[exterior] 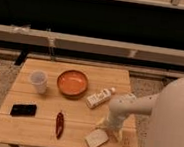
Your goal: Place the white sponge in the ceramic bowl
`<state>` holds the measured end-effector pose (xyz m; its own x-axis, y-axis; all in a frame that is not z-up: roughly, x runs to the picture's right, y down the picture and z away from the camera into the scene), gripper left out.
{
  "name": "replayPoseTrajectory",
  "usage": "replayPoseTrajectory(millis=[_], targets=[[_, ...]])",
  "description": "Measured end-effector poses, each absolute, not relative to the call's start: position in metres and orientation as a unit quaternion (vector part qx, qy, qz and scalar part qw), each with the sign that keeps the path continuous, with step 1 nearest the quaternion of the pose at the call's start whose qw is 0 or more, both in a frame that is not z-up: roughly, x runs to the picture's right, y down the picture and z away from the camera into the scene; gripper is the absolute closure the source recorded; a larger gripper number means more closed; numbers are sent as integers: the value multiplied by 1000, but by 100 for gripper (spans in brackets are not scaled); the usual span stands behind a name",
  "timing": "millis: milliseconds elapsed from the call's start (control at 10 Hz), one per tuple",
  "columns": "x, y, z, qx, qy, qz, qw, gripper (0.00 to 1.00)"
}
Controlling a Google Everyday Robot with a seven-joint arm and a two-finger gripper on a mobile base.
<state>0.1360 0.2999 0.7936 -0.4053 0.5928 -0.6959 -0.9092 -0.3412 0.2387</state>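
The white sponge point(97, 138) lies flat near the table's front edge, right of centre. The ceramic bowl point(72, 82), orange-red inside with a darker rim, sits at the middle back of the wooden table point(38, 132). My gripper point(110, 129) hangs from the white arm that comes in from the right. It is just above and to the right of the sponge, close to its far right corner. The bowl is well to the back left of the gripper.
A white tube-like bottle point(100, 97) lies right of the bowl. A translucent cup point(38, 81) stands at the left. A black phone point(23, 110) and a red chili pepper point(59, 124) lie at the front left. A bench runs behind the table.
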Motion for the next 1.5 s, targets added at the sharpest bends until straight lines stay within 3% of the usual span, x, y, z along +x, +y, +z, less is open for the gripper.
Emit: replayPoseTrajectory(millis=[1100,1500], targets=[[135,290,782,-256,309,776,487,35],[88,287,749,-260,289,756,527,35]])
